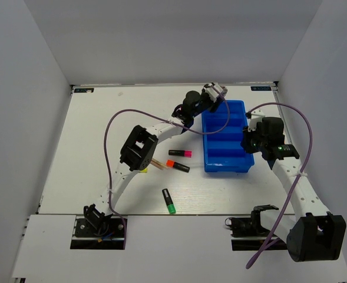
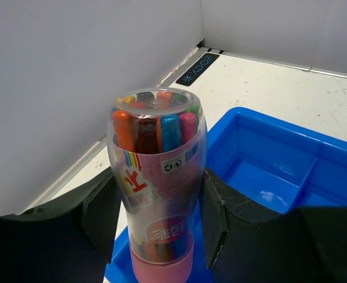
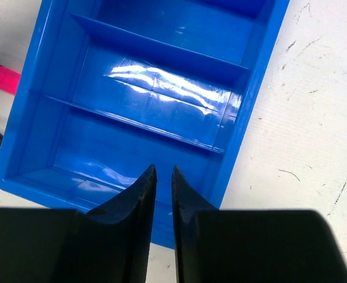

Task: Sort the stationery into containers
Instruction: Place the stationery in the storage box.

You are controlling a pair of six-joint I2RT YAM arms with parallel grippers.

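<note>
My left gripper (image 2: 158,200) is shut on a clear tube (image 2: 158,147) with a pink base, full of coloured pens. It holds the tube over the far left corner of the blue bin (image 2: 267,171), the container (image 1: 223,154). From above, this left gripper (image 1: 215,92) is at the bin's far edge. My right gripper (image 3: 162,172) hangs over the bin's right edge, about halfway along it, its fingers a narrow gap apart with nothing between them. Pink-capped (image 1: 179,153), orange-capped (image 1: 177,165) and green-capped (image 1: 169,201) highlighters lie on the table left of the bin.
Thin tan sticks (image 1: 159,163) lie beside the left arm's elbow (image 1: 138,147), with a bit of yellow under it. White walls close the table on three sides. A purple cable (image 1: 111,127) loops over each arm. The bin's compartments hold nothing.
</note>
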